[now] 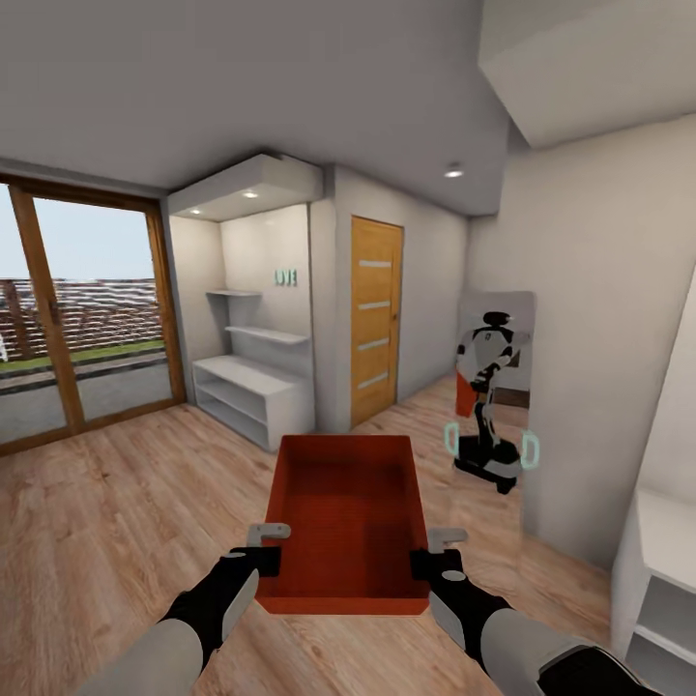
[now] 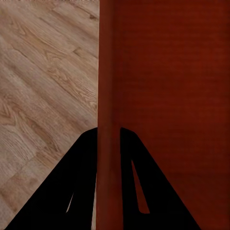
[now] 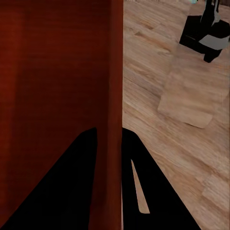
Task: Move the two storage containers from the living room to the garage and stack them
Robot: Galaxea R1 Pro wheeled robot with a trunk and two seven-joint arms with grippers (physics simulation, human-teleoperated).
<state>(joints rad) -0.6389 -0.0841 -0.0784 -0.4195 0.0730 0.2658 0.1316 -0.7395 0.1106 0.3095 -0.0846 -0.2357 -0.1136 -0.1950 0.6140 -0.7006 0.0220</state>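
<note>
One orange-red storage container (image 1: 348, 517) is held up in front of me over the light wood plank floor of the living room, open top upward and empty. My left gripper (image 1: 268, 553) is shut on its left wall, and my right gripper (image 1: 428, 556) is shut on its right wall. In the left wrist view the black fingers (image 2: 79, 182) straddle the container's rim (image 2: 106, 96). The right wrist view shows the same grip, with fingers (image 3: 76, 182) on either side of the rim (image 3: 115, 86).
Ahead stand a white wall (image 1: 329, 309) with an orange-brown wooden door (image 1: 375, 317), white shelves (image 1: 253, 387) in an alcove to its left, and glass doors (image 1: 82, 319) at far left. A mirror (image 1: 493, 396) on the right wall reflects the robot. A white cabinet (image 1: 667, 570) stands at far right.
</note>
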